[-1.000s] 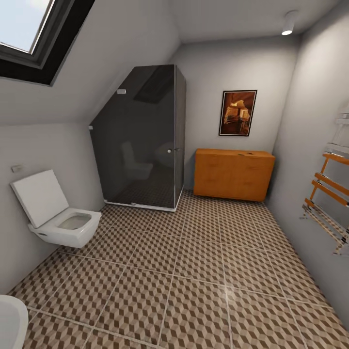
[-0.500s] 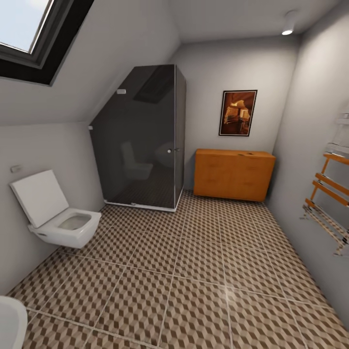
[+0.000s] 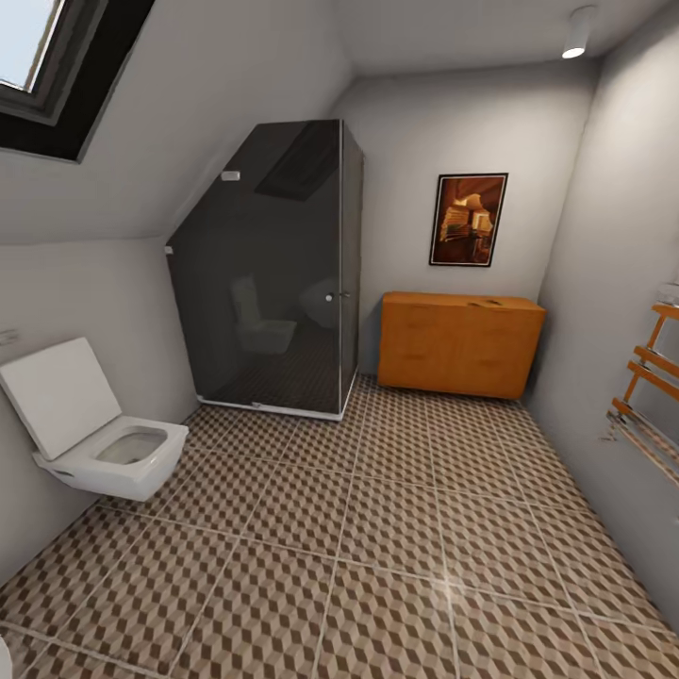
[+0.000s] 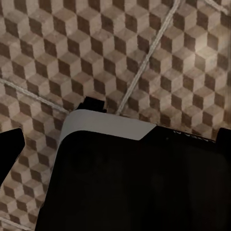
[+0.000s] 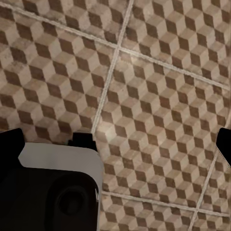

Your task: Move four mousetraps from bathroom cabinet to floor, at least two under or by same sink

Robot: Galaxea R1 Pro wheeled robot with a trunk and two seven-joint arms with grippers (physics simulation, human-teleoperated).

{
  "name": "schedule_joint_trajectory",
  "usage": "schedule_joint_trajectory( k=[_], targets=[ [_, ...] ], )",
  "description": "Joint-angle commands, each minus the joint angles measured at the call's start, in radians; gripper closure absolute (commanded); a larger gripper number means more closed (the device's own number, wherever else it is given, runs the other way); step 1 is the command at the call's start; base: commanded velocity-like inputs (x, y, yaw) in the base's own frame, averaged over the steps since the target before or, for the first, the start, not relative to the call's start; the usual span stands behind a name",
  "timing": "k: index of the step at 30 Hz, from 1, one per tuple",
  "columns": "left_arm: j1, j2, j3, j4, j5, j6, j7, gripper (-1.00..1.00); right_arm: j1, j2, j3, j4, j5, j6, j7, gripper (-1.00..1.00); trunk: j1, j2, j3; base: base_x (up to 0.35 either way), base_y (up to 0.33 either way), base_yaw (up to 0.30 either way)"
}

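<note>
The head view looks across a bathroom with a sloped ceiling. The cabinet (image 3: 459, 343), orange-brown with a flat top, stands against the far wall, right of centre. A small dark speck sits on its top near the right end; it may be a mousetrap, but it is too small to tell. The drawer fronts look closed.

The floor (image 3: 396, 528) spreads from the cabinet toward the camera, tiled in a brown, beige and white cube pattern with pale grout lines.

Left of the cabinet, a dark glass shower (image 3: 273, 273) fills the corner under the slope, its base touching the floor tiles. A framed picture (image 3: 469, 220) hangs on the far wall above the cabinet. A white toilet (image 3: 99, 438) with its lid up is mounted on the left wall, well apart from the cabinet. A skylight (image 3: 47, 66) is set in the slope at upper left. A ceiling lamp (image 3: 575, 38) glows at upper right. On the right wall hangs a wooden and metal rack (image 3: 651, 396).

In the left wrist view the left claw (image 4: 115, 137) points down at the floor tiles (image 4: 144, 53), with dark fingertips at the two edges of the picture, so its fingers stand wide apart and hold nothing. A black and white part of the robot's body lies beneath it.

In the right wrist view the right claw (image 5: 118, 139) likewise faces the tiles (image 5: 159, 86), its fingertips spread to both edges, empty.
</note>
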Motion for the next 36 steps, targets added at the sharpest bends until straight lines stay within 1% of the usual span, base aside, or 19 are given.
schedule_joint_trajectory(
  k=[1, 21, 36],
  targets=[
    [-0.001, 0.0, -0.009, 0.0, 0.008, -0.002, 0.003, -1.0, -0.001, 0.001, 0.005, 0.003, 0.009, -0.003, -0.007, -1.0, 0.001, -0.001, -0.001, 0.321, 0.0, 0.0],
    [-0.001, 0.0, -0.009, 0.0, 0.006, 0.001, 0.002, -1.0, -0.001, 0.006, 0.005, 0.003, 0.009, -0.009, -0.006, -1.0, 0.001, -0.001, -0.001, 0.323, 0.0, -0.004],
    [-0.001, 0.0, -0.009, 0.0, 0.005, 0.001, 0.002, -1.0, -0.001, 0.007, 0.005, 0.003, 0.008, -0.004, -0.004, -1.0, 0.001, -0.001, 0.005, 0.323, 0.0, -0.224]
  ],
)
